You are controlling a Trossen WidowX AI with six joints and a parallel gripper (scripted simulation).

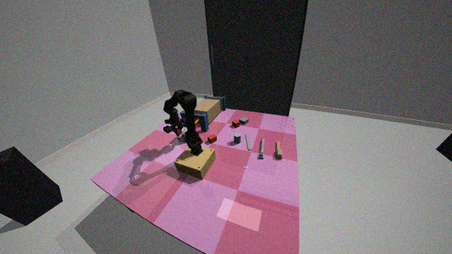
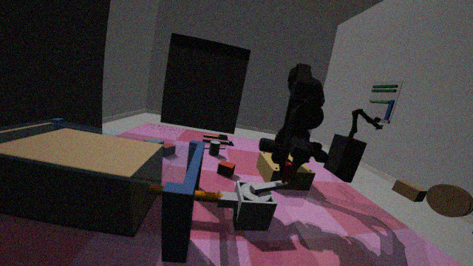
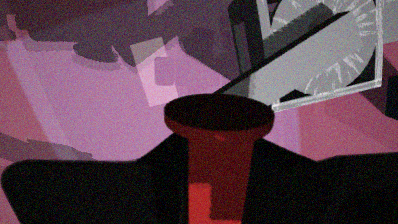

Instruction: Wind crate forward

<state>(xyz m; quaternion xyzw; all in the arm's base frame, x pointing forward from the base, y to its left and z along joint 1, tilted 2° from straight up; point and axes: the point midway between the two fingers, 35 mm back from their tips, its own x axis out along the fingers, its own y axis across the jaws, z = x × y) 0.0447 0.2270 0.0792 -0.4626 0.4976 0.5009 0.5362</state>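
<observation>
The tan-topped crate (image 1: pixel 212 106) (image 2: pixel 81 151) sits flat in the low clear-panelled cubby. Its front is behind the blue steel frame (image 1: pixel 203 116) (image 2: pixel 176 218), with a short stretch of orange strap (image 2: pixel 208 195) visible between them. The strap runs through the frame to the grey winch (image 2: pixel 255 216) (image 3: pixel 378 45). The handle's grey arm (image 2: pixel 267 187) (image 3: pixel 295 62) lies across the winch top; its key end is hidden. My gripper (image 1: pixel 179 133) (image 2: pixel 288 169) (image 3: pixel 208 132) is shut on the handle's red knob (image 3: pixel 219 137), beside the winch.
A red block (image 1: pixel 212 138) (image 2: pixel 226 168) lies near the winch. A grey cylinder (image 1: pixel 237 138) (image 2: pixel 214 148) and several long tools, one of them orange and grey (image 1: pixel 278 149), lie farther off. Another red block (image 1: pixel 236 123) and a grey block (image 1: pixel 244 121) are near the cubby.
</observation>
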